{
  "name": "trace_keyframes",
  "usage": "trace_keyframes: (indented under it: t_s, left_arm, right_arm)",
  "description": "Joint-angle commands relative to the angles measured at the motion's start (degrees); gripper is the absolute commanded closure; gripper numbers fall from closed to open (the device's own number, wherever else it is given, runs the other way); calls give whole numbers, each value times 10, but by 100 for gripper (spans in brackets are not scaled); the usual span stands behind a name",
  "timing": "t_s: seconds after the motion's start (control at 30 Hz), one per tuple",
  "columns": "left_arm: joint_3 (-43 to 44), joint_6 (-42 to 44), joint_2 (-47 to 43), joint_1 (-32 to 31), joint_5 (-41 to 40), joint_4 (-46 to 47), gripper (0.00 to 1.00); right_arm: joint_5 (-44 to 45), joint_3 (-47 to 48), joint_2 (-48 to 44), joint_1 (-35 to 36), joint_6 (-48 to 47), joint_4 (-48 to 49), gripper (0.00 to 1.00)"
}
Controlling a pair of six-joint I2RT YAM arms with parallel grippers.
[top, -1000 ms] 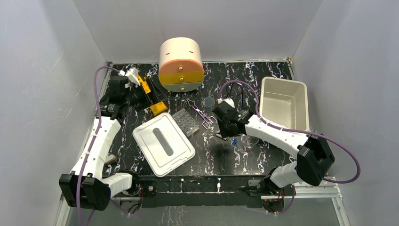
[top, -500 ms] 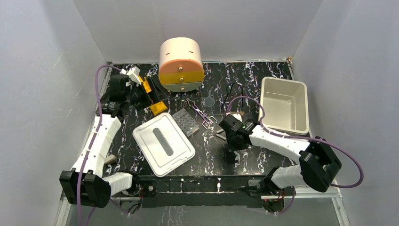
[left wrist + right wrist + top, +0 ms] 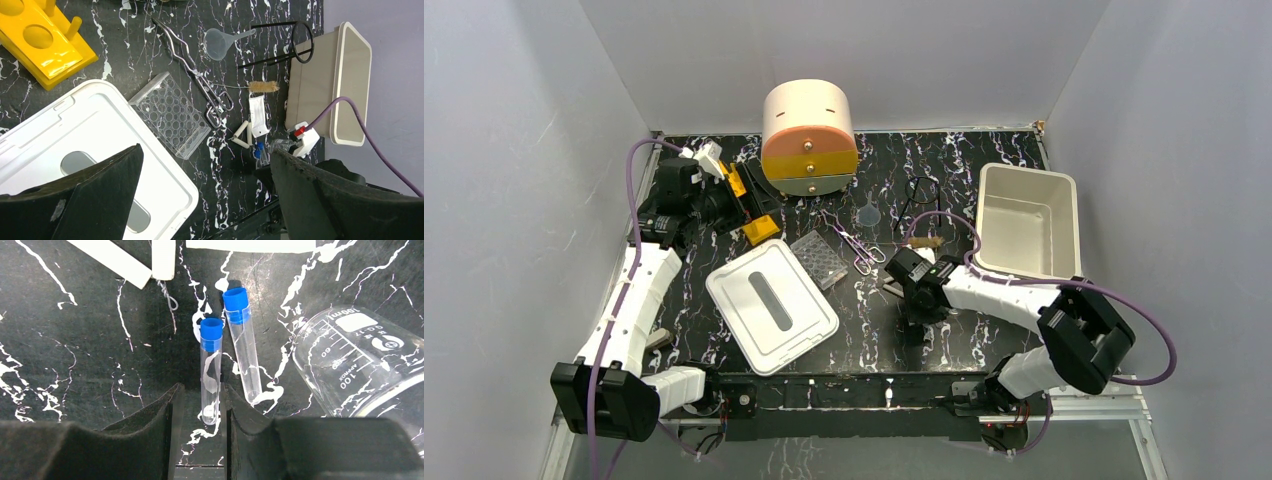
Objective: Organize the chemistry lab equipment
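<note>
From above, my right claw (image 3: pixel 911 322) points down at the worktop (image 3: pixel 984 150), just off the near left corner of the white bin (image 3: pixel 1027 171). My left claw (image 3: pixel 740 200) is far to the bin's left, beside the yellow rack (image 3: pixel 760 231). The clear well plate (image 3: pixel 819 258) and purple-handled scissors (image 3: pixel 854 245) lie between the bin and the white lid (image 3: pixel 772 305).

Through my left wrist camera, the left claw (image 3: pixel 204 160) stands wide apart and grips nothing. The small brush (image 3: pixel 262 87) and black tripod stand lie just beside the bin's (image 3: pixel 350 90) long wall. The white triangle (image 3: pixel 243 136) and the blue-capped tubes (image 3: pixel 259 150) sit near its corner, and the well plate (image 3: pixel 172 120) lies farther off.

Through my right wrist camera, the right claw (image 3: pixel 203 388) is narrowly apart and straddles the lower end of one blue-capped tube (image 3: pixel 210 365). Dark worktop shows between the tube and one pad, so nothing is clamped. A second tube (image 3: pixel 244 340) lies just beside it, and a tipped glass beaker (image 3: pixel 360 360) lies near that.
</note>
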Motion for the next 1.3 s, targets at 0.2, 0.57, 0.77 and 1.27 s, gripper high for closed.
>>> trace_keyframes:
  t_s: [0.2,0.57,0.77,1.27]
  left_arm:
    - [5,-27,-1,-2,6,1,4]
    - [-6,-132,17,-36,-5,17,10]
    - [-22,-176,30,-81,-28,34,10]
    - [49,-238,171,-240,21,136,19]
  right_arm:
    - [8,-29,11,0,-16,73,65]
    - [19,-48,-7,0,-30,129,78]
    - [13,-34,-64,0,-58,134,79]
    - [-43,133,-94,-6,-126,212,78]
